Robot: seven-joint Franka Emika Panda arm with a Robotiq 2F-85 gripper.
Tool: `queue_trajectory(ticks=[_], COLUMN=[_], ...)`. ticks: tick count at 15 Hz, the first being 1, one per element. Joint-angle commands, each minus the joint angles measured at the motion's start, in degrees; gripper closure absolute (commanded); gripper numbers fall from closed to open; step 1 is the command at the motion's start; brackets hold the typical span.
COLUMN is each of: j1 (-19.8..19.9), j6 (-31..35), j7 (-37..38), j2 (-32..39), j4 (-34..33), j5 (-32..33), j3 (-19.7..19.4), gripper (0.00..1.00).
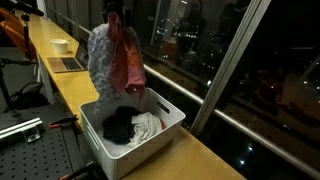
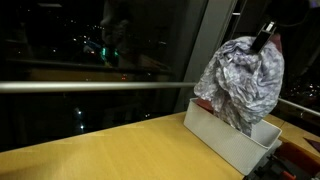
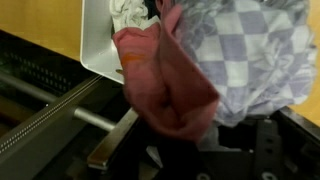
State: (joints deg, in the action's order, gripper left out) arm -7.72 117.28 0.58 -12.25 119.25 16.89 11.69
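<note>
My gripper (image 1: 115, 16) is shut on a bunch of hanging cloth, a grey-and-white checked cloth (image 1: 101, 58) together with a pink cloth (image 1: 127, 62). The bunch hangs over a white bin (image 1: 165, 128) on the wooden counter, its lower end reaching into the bin's mouth. A black garment (image 1: 118, 125) and a white garment (image 1: 147, 124) lie inside the bin. In an exterior view the checked cloth (image 2: 242, 82) dangles from the gripper (image 2: 262, 38) above the bin (image 2: 228, 142). In the wrist view the pink cloth (image 3: 165, 85) and the checked cloth (image 3: 250, 50) hide the fingers.
The wooden counter (image 1: 190, 155) runs along a dark window with a metal rail (image 2: 90, 86). A laptop (image 1: 68, 63) and a white bowl (image 1: 60, 45) sit farther down it. A perforated metal table (image 1: 30, 150) with cables stands beside the counter.
</note>
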Motion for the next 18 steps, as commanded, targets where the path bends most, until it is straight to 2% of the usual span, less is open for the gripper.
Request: queue_trajectory(ticks=[1,4,7,10,12,18], j1=[-3.52,-6.91,-10.44,-13.9,-14.42,-8.16], j6=[-10.38,-18.06,-22.52,-22.86,-20.68,-2.57], j7=[2.41,3.86,5.62,6.1,4.72,-0.98], j2=[2.3,7.35,14.64,21.69,23.22,19.58], j4=[-10.42,-20.22,-29.19,-34.99,-34.22,-14.39], j5=[5.8,8.38,10.52,11.63,9.2,-5.53], j3=[6.0,11.13,14.64,14.23,12.24,6.31], gripper=[1.0,1.0,1.0,1.0,1.0,1.0])
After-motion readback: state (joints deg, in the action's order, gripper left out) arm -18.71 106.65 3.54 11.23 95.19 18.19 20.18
